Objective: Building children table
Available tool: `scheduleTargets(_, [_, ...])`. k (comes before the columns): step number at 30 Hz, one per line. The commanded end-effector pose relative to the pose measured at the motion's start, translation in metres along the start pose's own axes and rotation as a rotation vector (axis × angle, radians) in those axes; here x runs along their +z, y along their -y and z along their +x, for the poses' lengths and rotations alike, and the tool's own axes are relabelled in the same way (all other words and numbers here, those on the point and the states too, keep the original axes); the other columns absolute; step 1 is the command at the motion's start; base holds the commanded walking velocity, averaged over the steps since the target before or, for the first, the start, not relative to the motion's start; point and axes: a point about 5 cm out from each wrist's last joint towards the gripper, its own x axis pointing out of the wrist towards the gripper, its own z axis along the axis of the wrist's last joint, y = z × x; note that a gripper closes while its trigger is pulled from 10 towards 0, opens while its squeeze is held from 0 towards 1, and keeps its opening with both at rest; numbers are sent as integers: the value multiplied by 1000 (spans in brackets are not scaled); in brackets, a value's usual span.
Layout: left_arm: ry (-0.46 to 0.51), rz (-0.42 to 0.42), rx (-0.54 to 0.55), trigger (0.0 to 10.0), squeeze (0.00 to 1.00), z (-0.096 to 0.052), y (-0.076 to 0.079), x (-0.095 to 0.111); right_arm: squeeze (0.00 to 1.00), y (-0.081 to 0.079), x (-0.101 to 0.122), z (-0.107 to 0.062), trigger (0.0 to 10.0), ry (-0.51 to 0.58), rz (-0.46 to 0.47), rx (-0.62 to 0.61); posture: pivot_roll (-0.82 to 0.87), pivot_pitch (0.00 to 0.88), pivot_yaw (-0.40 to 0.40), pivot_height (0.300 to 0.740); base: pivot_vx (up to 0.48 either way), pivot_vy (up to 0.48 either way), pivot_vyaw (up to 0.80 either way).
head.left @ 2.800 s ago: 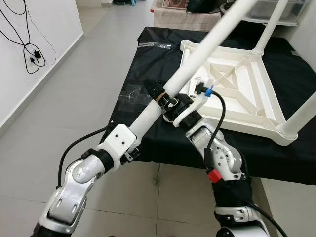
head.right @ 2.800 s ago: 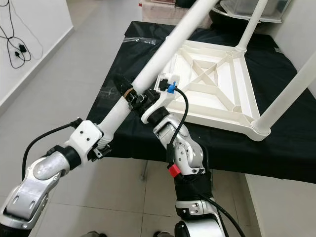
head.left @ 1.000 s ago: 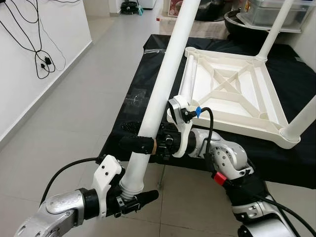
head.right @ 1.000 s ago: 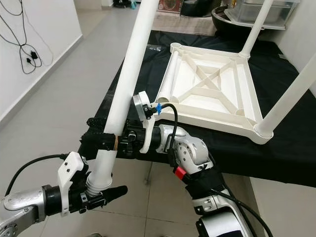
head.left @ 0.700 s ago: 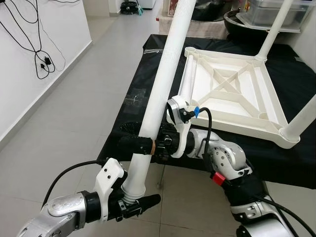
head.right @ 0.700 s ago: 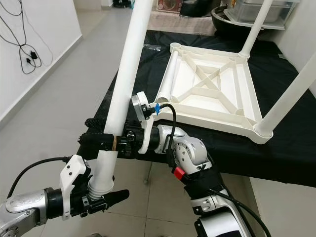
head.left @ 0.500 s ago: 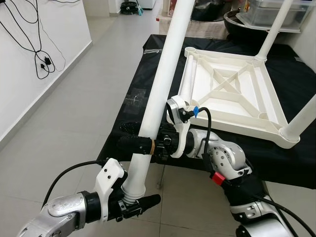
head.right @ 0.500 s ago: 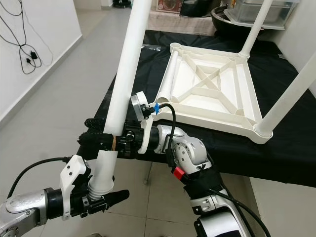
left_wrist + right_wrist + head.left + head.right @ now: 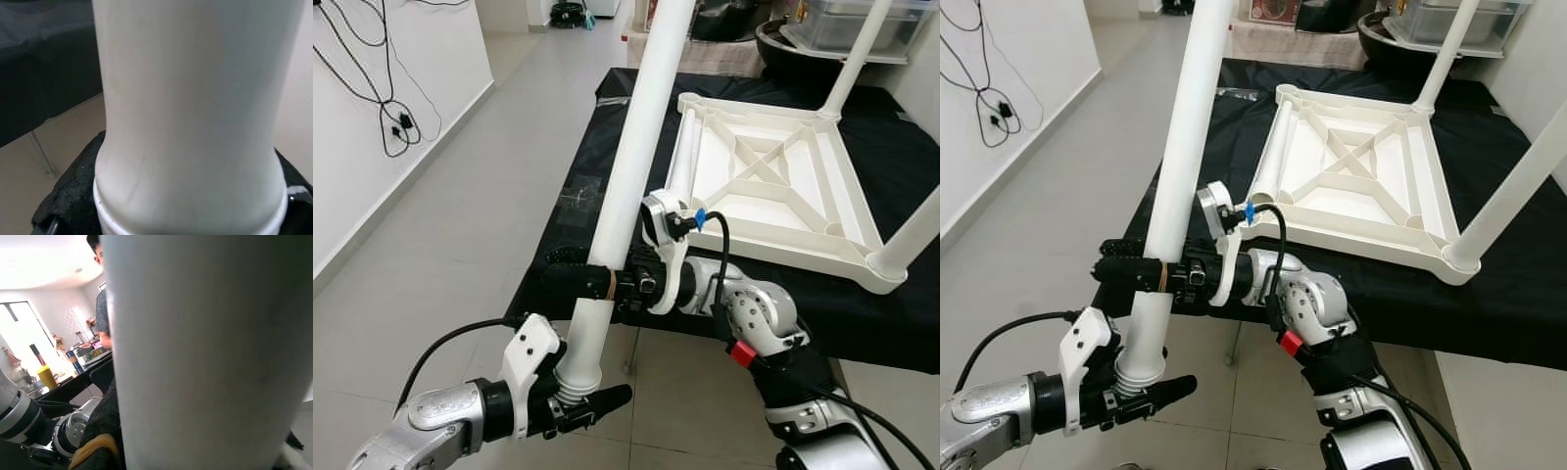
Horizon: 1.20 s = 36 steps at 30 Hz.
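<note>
Table leg, swung from a slant to near upright, is clamped by both closed tools, left at its foot, right above; inverted tabletop at two o'clock awaits it.

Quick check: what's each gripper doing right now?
Left gripper: shut on the leg's bottom end.
Right gripper: shut on the leg, higher up.

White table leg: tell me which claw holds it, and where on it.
Both. The left claw grips the white table leg at its ribbed bottom end; the right claw clamps it just above, on the lower shaft.
</note>
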Motion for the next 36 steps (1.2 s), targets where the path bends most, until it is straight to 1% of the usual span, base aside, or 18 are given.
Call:
scheduleTargets(1, [-37,11,-7,10000,0,0,2,-3,0,-4,5,4,0,1,-23,23,103,119,-26,740,0,0,0])
scheduleTargets(3, [-61,8,1,10000,0,0,1,-6,0,-3,5,4,0,2,-25,19,105,117,-26,740,0,0,0])
scheduleTargets(4, [-87,9,2,10000,1000,0,2,-9,0,-3,6,3,0,5,-26,16,105,118,-24,740,0,0,0])
scheduleTargets(10, [-94,23,-1,10000,1000,0,3,-11,0,-2,8,3,0,12,-32,9,107,119,-24,740,0,0,0])
scheduleTargets(13, [-66,54,117,10000,1000,-2,-9,-9,0,3,16,-2,0,28,-64,-30,108,120,-22,740,0,0,0])
scheduleTargets(14, [-66,54,117,10000,1000,-2,-9,-9,0,3,16,-2,0,28,-64,-30,108,120,-22,740,0,0,0])
scheduleTargets(15, [-59,68,178,10000,0,-4,-16,-9,0,8,21,-7,0,38,-89,-73,109,120,-23,740,0,0,0])
scheduleTargets(16, [-55,81,235,10000,0,-7,-22,-9,0,13,26,-13,0,51,-112,-129,109,120,-23,740,0,0,0])
scheduleTargets(17, [-55,81,235,10000,0,-7,-22,-9,0,13,26,-13,0,51,-112,-129,109,120,-23,740,0,0,0])
scheduleTargets(19, [-48,89,313,10000,0,-11,-29,-10,0,25,36,-24,0,76,-167,-256,110,120,-29,740,0,0,0])
scheduleTargets(20, [-48,89,313,10000,0,-11,-29,-10,0,25,36,-24,0,76,-167,-256,110,120,-29,740,0,0,0])
scheduleTargets(21, [-56,96,347,10000,0,-12,-31,-12,0,31,41,-29,3176,88,-188,-332,110,120,-29,740,0,0,0])
scheduleTargets(22, [-49,89,381,10000,0,-13,-32,-14,0,38,48,-35,10000,109,-231,-420,109,120,-28,740,0,0,0])
scheduleTargets(23, [-49,89,381,10000,0,-13,-32,-14,0,38,48,-35,10000,109,-231,-420,109,120,-28,740,0,0,0])
scheduleTargets(25, [-4,89,467,10000,0,-9,-30,-14,0,51,70,-49,10000,209,-318,-623,109,119,-29,740,0,0,0])
scheduleTargets(27, [8,94,481,10000,0,-8,-29,-13,0,52,74,-51,10000,232,-325,-653,107,119,-31,740,0,0,0])
scheduleTargets(31, [117,111,553,10000,0,2,-23,0,0,52,94,-60,10000,316,-460,-819,104,114,-34,740,0,0,0])
scheduleTargets(36, [212,159,612,10000,0,11,-17,16,0,50,100,-62,10000,336,-553,-897,103,109,-36,740,0,0,0])
